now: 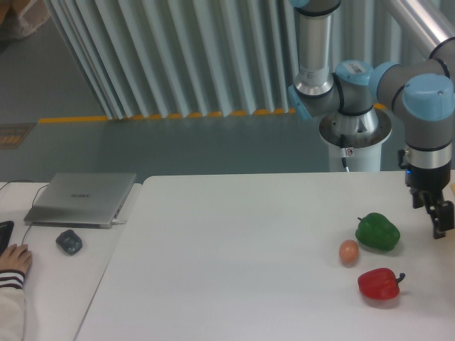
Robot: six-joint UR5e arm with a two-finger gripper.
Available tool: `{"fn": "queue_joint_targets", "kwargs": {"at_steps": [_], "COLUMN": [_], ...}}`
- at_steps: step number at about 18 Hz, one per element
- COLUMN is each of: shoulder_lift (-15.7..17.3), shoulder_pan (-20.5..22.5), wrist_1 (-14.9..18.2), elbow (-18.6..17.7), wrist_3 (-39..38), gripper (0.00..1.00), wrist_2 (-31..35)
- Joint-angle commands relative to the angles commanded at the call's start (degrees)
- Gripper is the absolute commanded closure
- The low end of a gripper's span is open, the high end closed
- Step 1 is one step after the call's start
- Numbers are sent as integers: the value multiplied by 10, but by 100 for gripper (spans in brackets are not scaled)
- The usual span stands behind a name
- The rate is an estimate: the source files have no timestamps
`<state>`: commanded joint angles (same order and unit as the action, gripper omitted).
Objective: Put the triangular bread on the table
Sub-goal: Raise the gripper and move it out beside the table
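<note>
The triangular bread does not show in the camera view; it is out of view or hidden past the right edge. The white table point(234, 241) fills the lower middle and right. My gripper point(434, 215) hangs well above the table at the far right edge, to the right of a green bell pepper point(377, 231) and apart from it. Its fingers point(441, 222) stand open with nothing between them.
A small tan egg point(348, 251) lies left of the green pepper, and a red bell pepper point(378, 283) lies in front of both. On the adjoining desk at left are a closed laptop point(82, 197), a mouse point(69, 241) and a person's hand point(14, 259).
</note>
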<state>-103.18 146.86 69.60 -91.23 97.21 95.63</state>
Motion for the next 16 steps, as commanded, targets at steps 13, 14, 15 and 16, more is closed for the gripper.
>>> {"fn": "queue_joint_targets", "kwargs": {"at_steps": [13,14,15,16], "shoulder_lift": [1,1,1,1], "shoulder_pan": [86,93,100,105], "wrist_1": [12,13,15,16], "elbow": [1,-1,-3,-5], "wrist_3": [198,201,208,224], "gripper": [0,0,0,0], "wrist_2": [-34,-42,-45,-47]}}
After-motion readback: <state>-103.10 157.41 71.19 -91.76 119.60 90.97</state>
